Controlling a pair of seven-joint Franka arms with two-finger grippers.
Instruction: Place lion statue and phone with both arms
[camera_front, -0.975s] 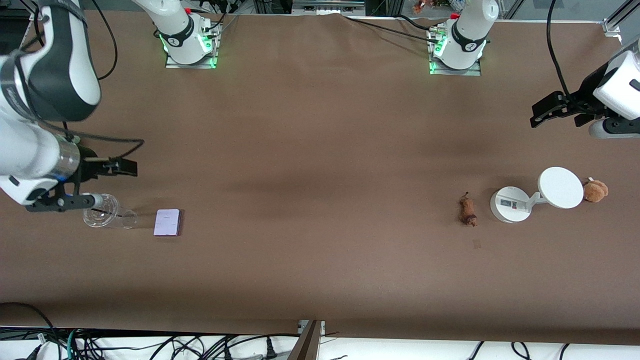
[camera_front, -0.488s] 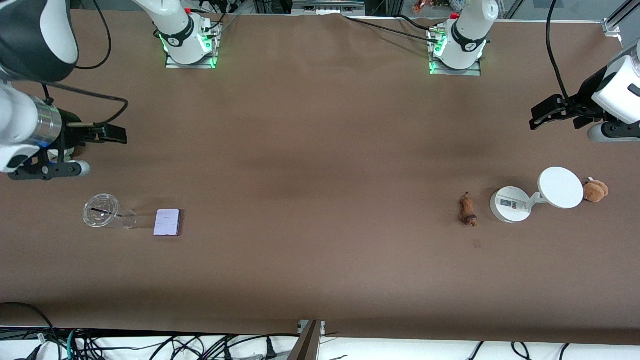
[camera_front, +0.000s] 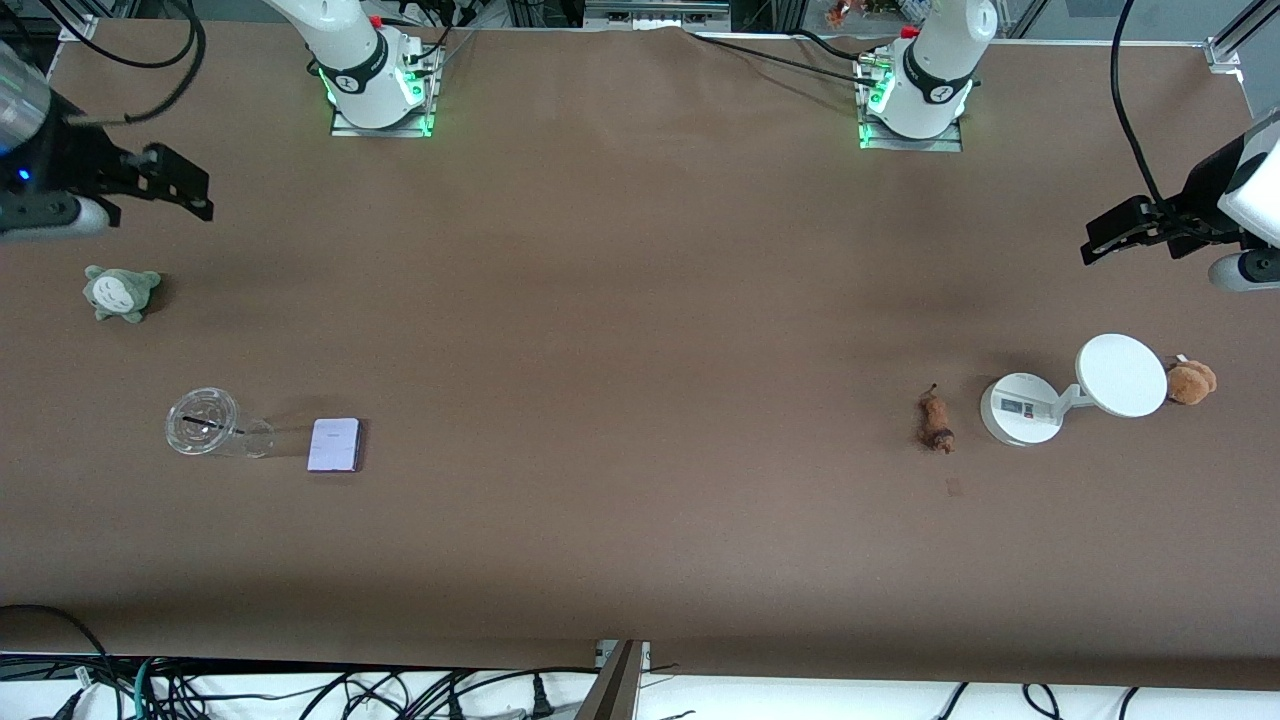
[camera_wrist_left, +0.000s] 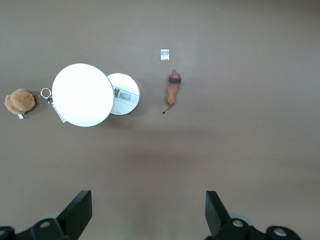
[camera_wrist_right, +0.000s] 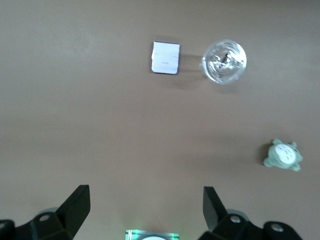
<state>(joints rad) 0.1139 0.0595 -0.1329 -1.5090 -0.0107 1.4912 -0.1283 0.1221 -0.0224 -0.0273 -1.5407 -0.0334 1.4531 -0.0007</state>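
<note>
Both arms are up high and have not grabbed anything yet. The left pincer (camera_front: 1110, 232) hangs over the bare bench (camera_front: 640, 300) near the left arm's end, with its two fingers spread wide and nothing between them. The right pincer (camera_front: 180, 185) hangs over the bench near the right arm's end, fingers spread wide too, and empty.

The lion statue (camera_front: 937, 422) lies flat on the bench just beside the white stand (camera_front: 1022, 408). A small brown plush toy (camera_front: 1190, 381) touches the stand's round disc on the side away from the lion. The phone (camera_front: 334, 444) lies flat, well apart from the stand, down at the right arm's end. A clear cup (camera_front: 205, 423) stands upright just beside the phone. A little green plush (camera_front: 120, 291) sits farther from the front camera than the cup.

The next step looks like reaching down for each thing. The left pincer should come straight down over the lion's thin body and pinch across it, not bumping the stand. The right pincer should pinch the phone by its edges, keeping away from the cup, since the phone is flat and may slip.
</note>
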